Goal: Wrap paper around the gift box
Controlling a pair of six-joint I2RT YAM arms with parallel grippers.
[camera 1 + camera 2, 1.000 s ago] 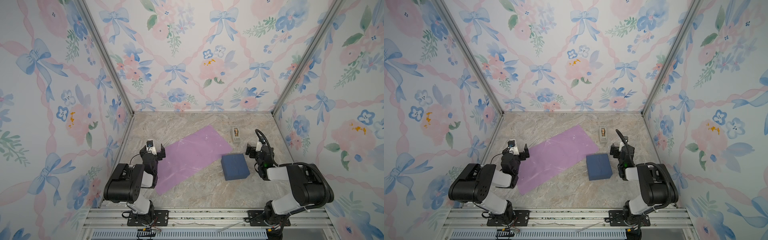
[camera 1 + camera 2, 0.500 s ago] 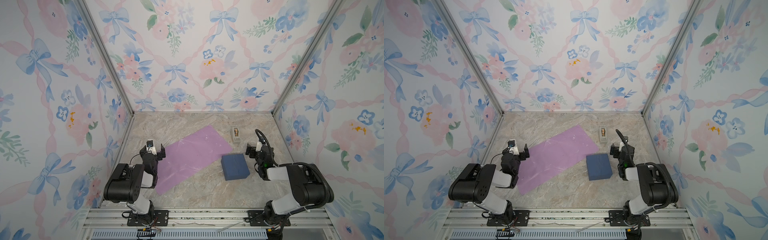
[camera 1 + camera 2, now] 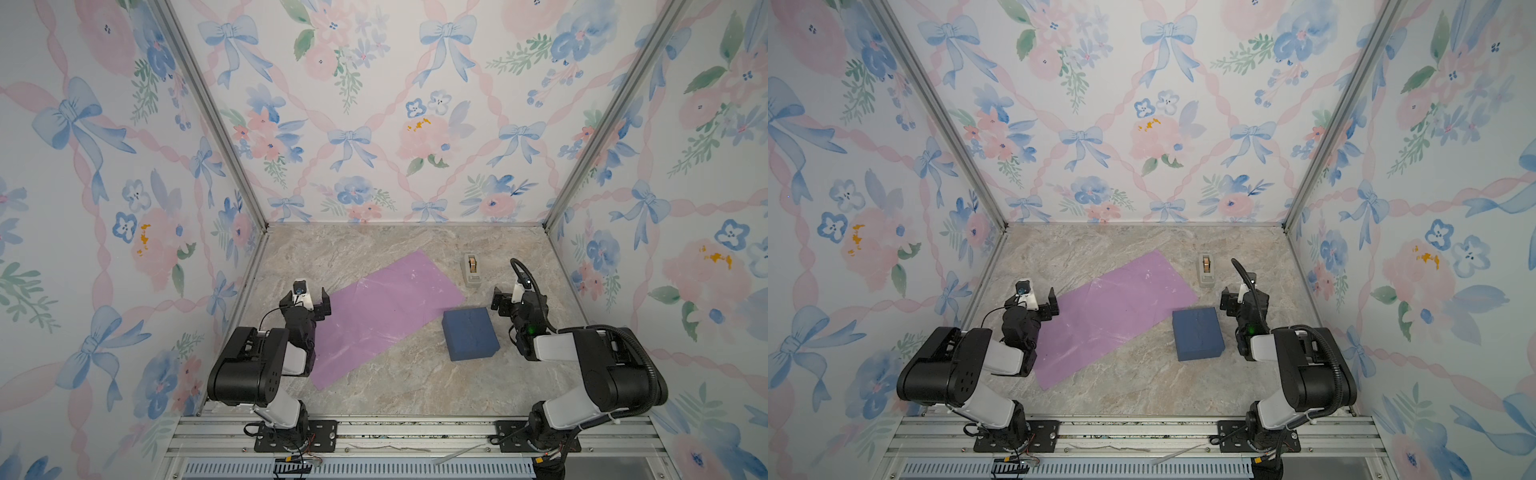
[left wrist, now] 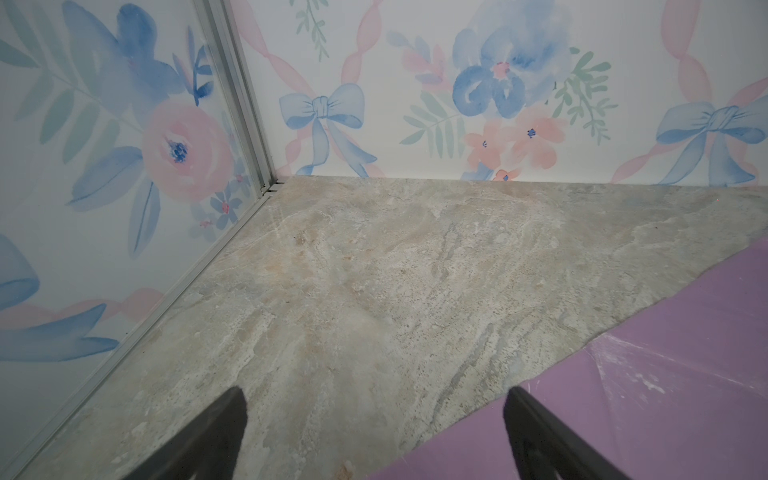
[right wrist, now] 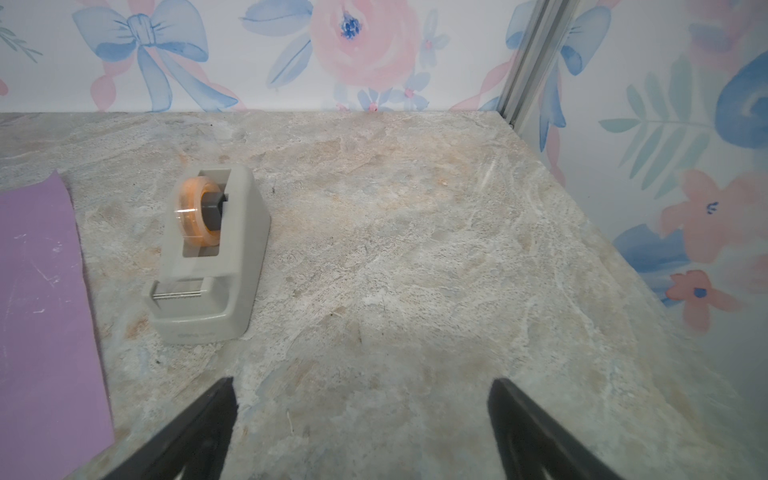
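Note:
The paper [image 3: 382, 311] [image 3: 1113, 316] lies flat on the marble table, lilac side up, set diagonally. Just off its right edge sits the gift box [image 3: 469, 334] [image 3: 1198, 333], dark navy and flat. My left gripper [image 3: 306, 301] [image 4: 374, 392] is open and empty at the paper's left edge; one fingertip hangs over the paper [image 4: 644, 374], the other over bare table. My right gripper [image 3: 517, 297] [image 5: 362, 381] is open and empty over bare table, behind and to the right of the box. The box is out of both wrist views.
A beige tape dispenser [image 3: 472, 270] [image 5: 208, 257] stands behind the box, ahead and to the left of my right gripper, beside the paper's far corner [image 5: 37, 311]. Floral walls close in the back and both sides. An aluminium rail [image 3: 415, 432] runs along the front.

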